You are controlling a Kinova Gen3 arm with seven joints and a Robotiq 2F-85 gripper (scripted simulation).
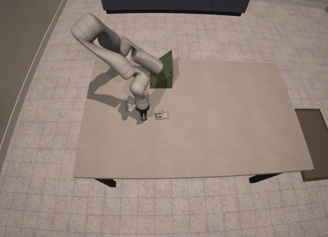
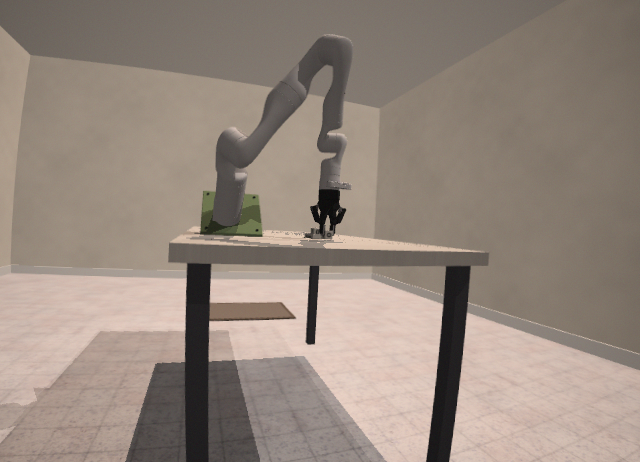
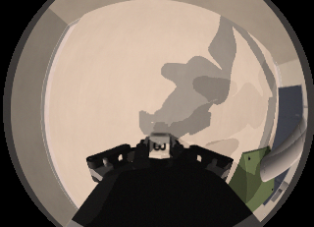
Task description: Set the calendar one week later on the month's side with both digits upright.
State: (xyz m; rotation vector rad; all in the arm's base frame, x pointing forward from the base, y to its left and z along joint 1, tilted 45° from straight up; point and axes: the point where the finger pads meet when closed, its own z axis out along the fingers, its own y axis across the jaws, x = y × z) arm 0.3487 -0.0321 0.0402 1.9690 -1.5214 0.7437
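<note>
big pale table (image 1: 211, 139) w/ the grey arm (image 1: 116, 59) on a green mount (image 1: 165, 70) at its far left. end effector (image 1: 143, 118) points down just left of the tray (image 1: 166, 117), partly closed on a small light cube (image 3: 159, 146). tray sits flat on the table w/ another cube (image 1: 159, 114) in its left part; digit too small to read.
</note>
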